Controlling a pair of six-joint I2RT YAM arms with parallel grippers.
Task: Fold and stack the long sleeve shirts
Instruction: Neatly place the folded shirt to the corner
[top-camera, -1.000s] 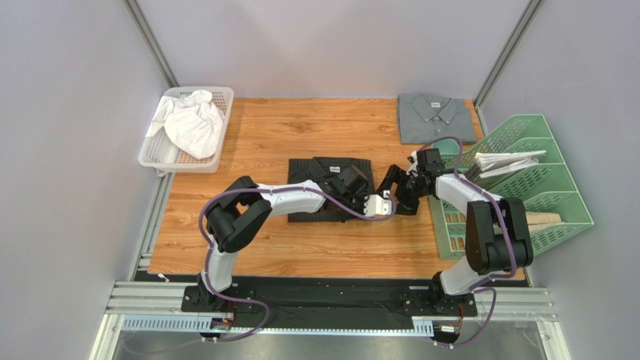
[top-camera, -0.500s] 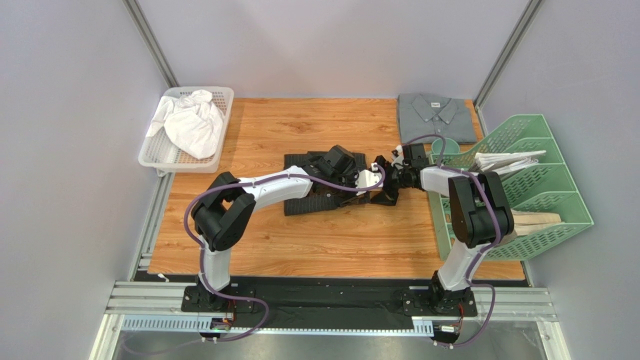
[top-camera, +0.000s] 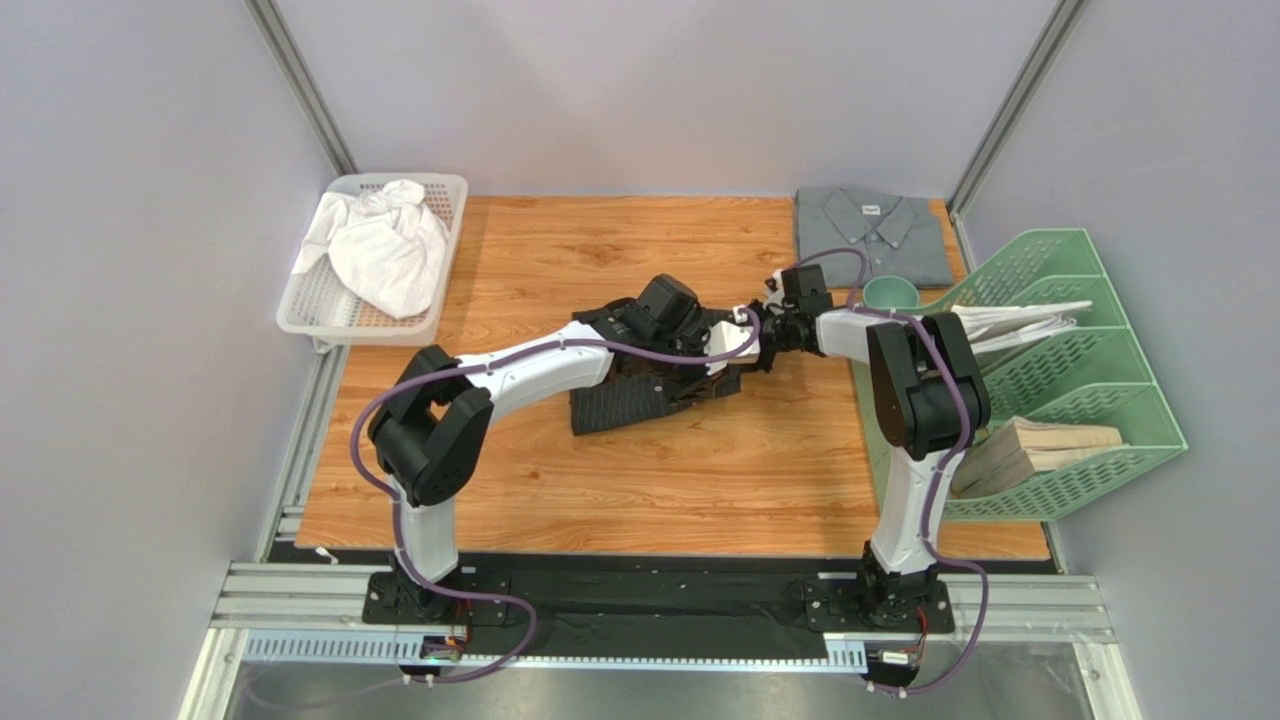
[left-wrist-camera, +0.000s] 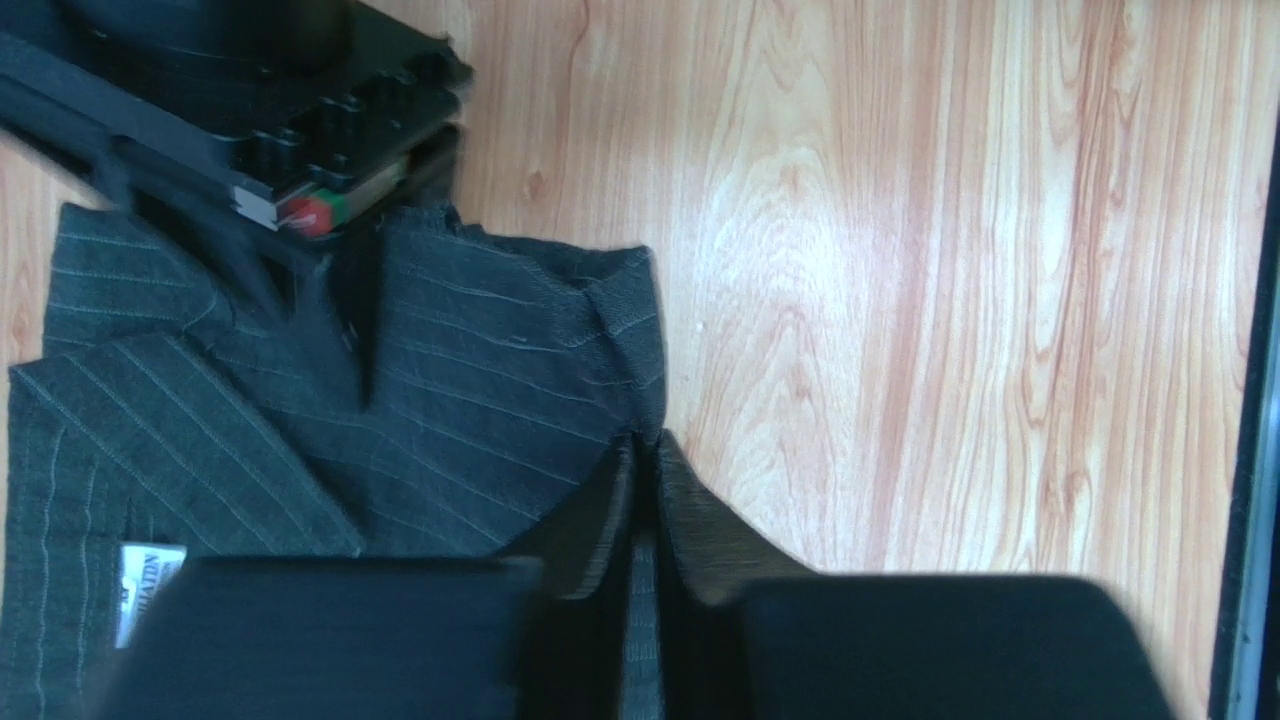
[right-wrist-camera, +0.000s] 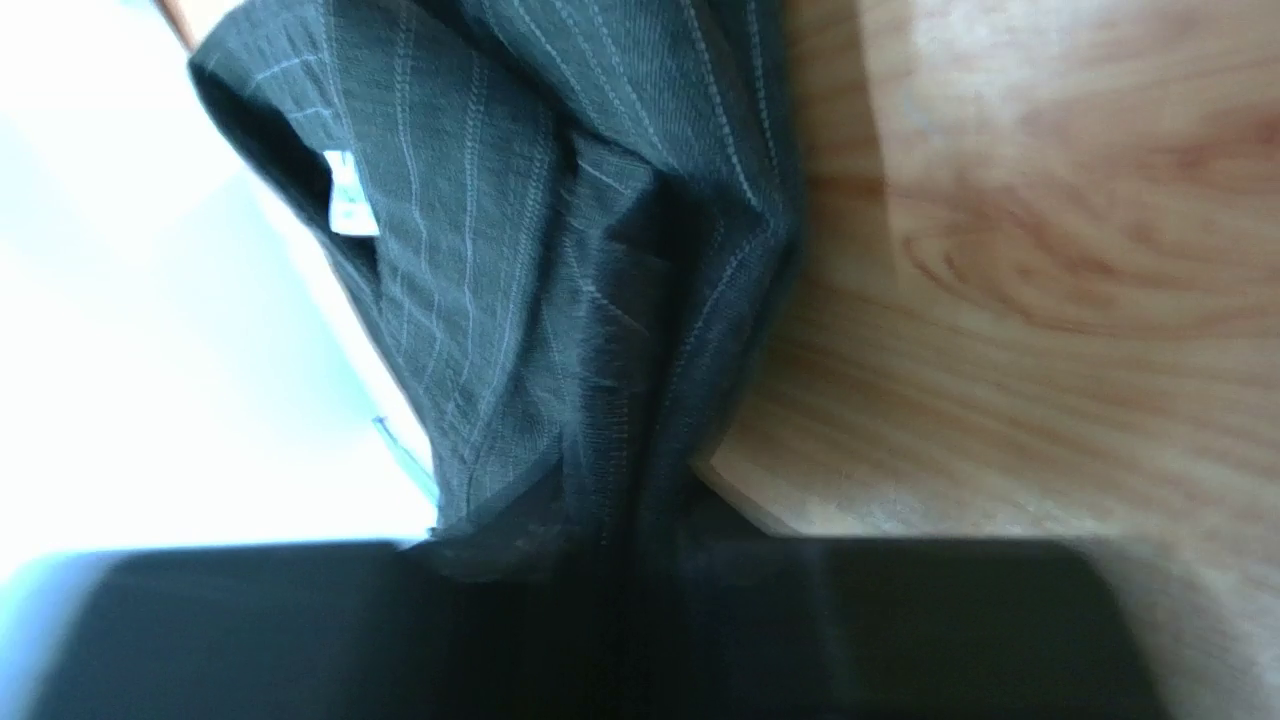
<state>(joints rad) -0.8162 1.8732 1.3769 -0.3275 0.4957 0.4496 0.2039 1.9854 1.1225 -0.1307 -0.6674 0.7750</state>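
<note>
The black pinstriped long sleeve shirt (top-camera: 631, 398) lies folded mid-table, its right edge pulled up toward the back. My left gripper (top-camera: 739, 342) and right gripper (top-camera: 763, 333) meet at that edge. In the left wrist view the left gripper (left-wrist-camera: 649, 443) has its fingers nearly together with a strip of the pinstriped shirt (left-wrist-camera: 451, 360) between them. In the right wrist view the right gripper (right-wrist-camera: 639, 458) is shut on a bunched fold of the shirt (right-wrist-camera: 526, 180). The grey shirt (top-camera: 872, 233) lies folded at the back right corner.
A white basket (top-camera: 443, 195) holding white cloth stands at the back left. A green file rack (top-camera: 1074, 353) with papers fills the right side, with a teal bowl (top-camera: 890, 293) beside it. The wooden table (top-camera: 601, 495) ends at a black strip in front.
Both arms moved toward the back, the left one dragging the black shirt's right edge along. The right gripper went from open to shut on the cloth.
</note>
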